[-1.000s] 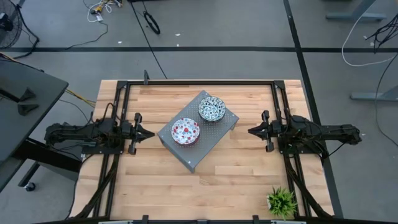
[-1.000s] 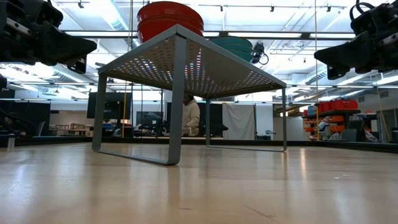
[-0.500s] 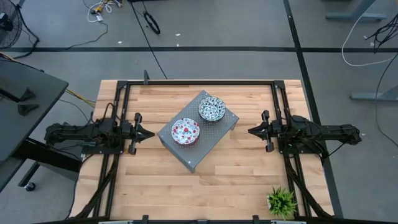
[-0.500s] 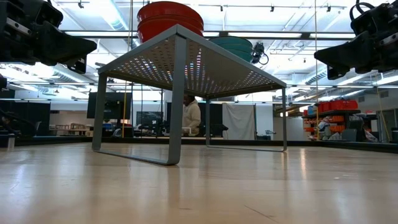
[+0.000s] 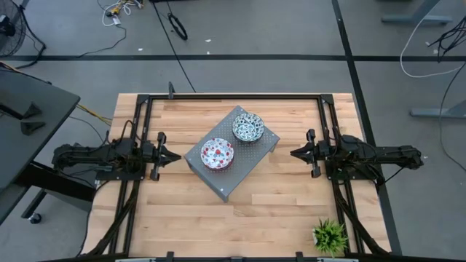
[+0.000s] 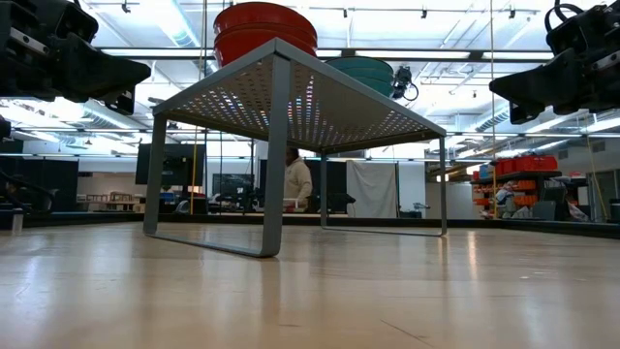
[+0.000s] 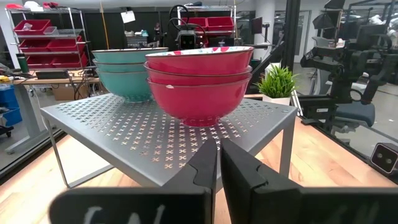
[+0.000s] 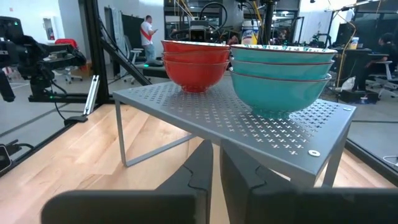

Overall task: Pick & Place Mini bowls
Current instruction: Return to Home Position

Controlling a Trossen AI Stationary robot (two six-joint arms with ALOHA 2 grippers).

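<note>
A small potted plant (image 5: 329, 236) stands at the front right corner of the counter (image 5: 284, 211). Farther in, the left gripper (image 5: 177, 155) and the right gripper (image 5: 293, 153) hover on either side of the grey shelf (image 5: 244, 166), their fingers (image 7: 204, 167) closed on nothing. On the shelf stand three stacked red mini bowls (image 5: 217, 153), and behind them three stacked teal mini bowls (image 5: 248, 127).

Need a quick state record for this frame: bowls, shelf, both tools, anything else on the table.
red stack: three red bowls nested, on the shelf
teal stack: three teal bowls nested, on the same shelf, beside the red ones
shelf: grey perforated metal, mid-table, set at an angle
left arm: left tool shut, empty, clear of the shelf
right arm: right tool shut, empty, clear of the shelf
other: potted plant at a table corner, right arm's side
</note>
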